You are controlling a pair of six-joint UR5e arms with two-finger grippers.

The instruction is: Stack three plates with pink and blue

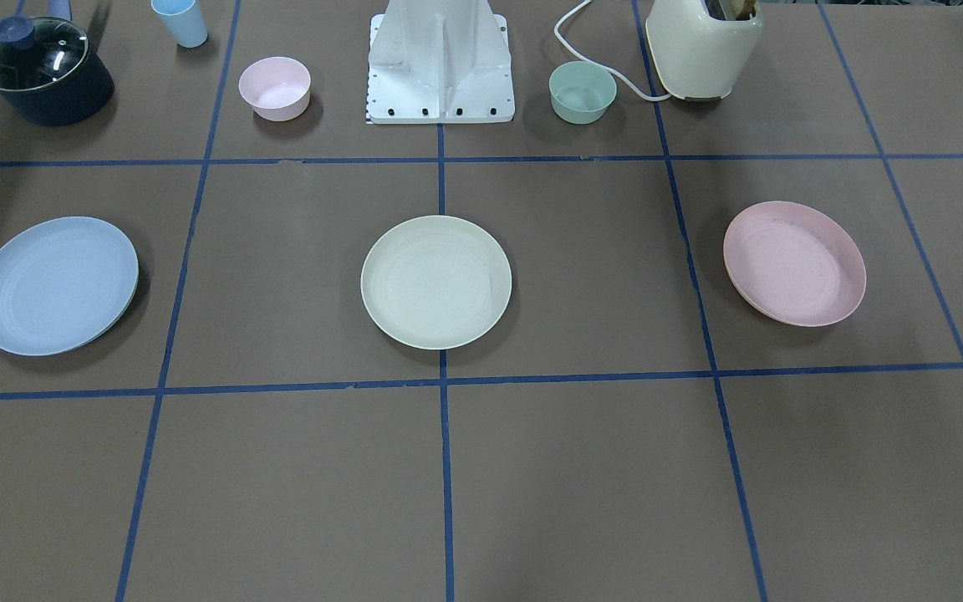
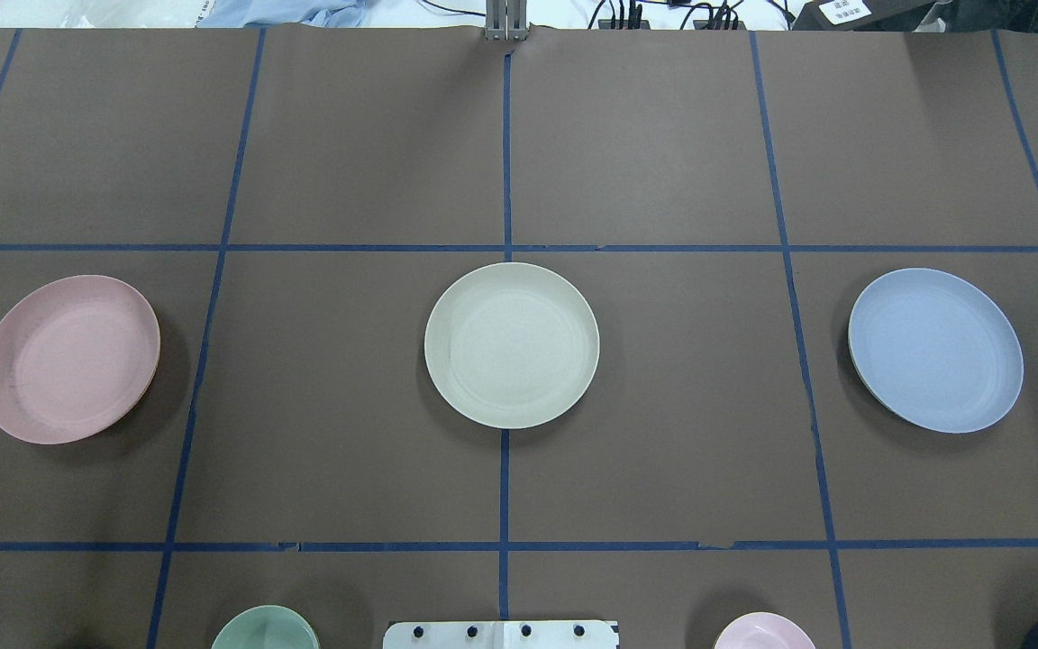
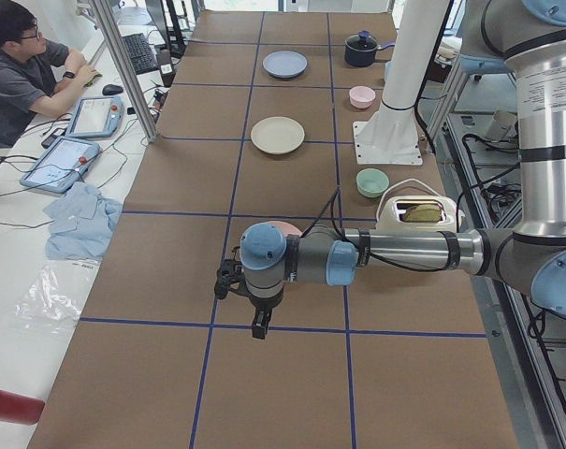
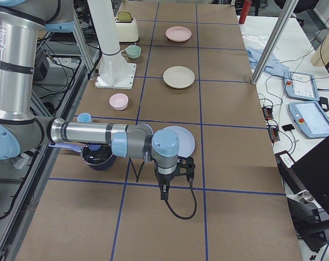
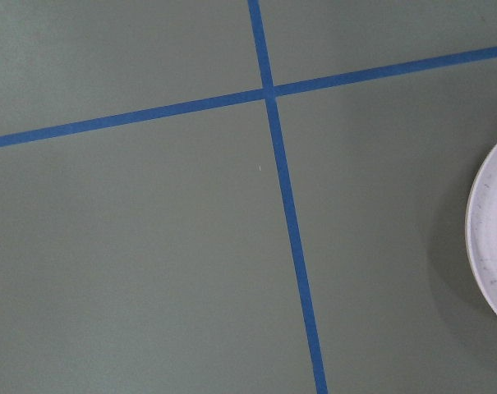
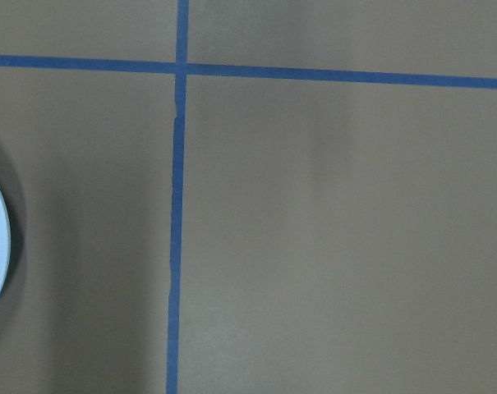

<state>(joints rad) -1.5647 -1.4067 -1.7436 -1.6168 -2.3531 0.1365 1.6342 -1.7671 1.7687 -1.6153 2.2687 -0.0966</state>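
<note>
The cream plate (image 2: 511, 345) sits in the middle of the brown bench (image 2: 663, 135), right on a blue tape line, and the other two lie flat on either side of it. The pink plate (image 2: 68, 359) is well apart from it on the robot's left, and the blue plate (image 2: 934, 350) is well apart on the robot's right. None of them touch.

The left tool (image 3: 267, 310) hangs over bare bench past the pink plate, on the side away from the cream plate. The right tool (image 4: 187, 165) does the same past the blue plate. From where I stand I cannot tell how far either one is parted. Neither has hold of a plate.
</note>
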